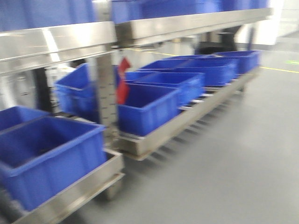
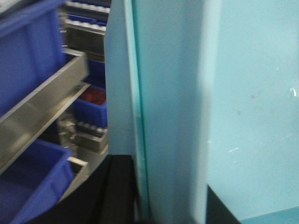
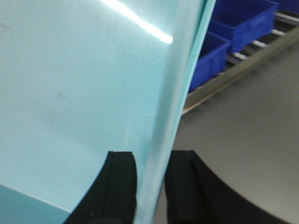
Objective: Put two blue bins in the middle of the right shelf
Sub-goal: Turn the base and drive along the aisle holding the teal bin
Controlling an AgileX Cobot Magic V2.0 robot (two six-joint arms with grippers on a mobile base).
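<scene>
A pale sky-blue bin (image 2: 252,93) fills the left wrist view, its thick rim (image 2: 173,116) running upright between the black fingers. My left gripper (image 2: 170,203) is shut on that rim. In the right wrist view the same kind of pale bin wall (image 3: 70,93) fills the left side. My right gripper (image 3: 152,186) is shut on its rim, with one finger (image 3: 122,186) inside and the other outside. Neither gripper nor a pale bin shows in the front view. The right rack's steel tier rail (image 1: 196,22) crosses the top of the front view.
Royal-blue crates (image 1: 149,109) line the bottom tier of the right rack (image 1: 187,119). More royal-blue crates (image 1: 46,154) sit in the left rack, behind a steel post (image 1: 106,93). A red tag (image 1: 123,81) hangs by the post. Grey floor (image 1: 233,163) spreads to the right.
</scene>
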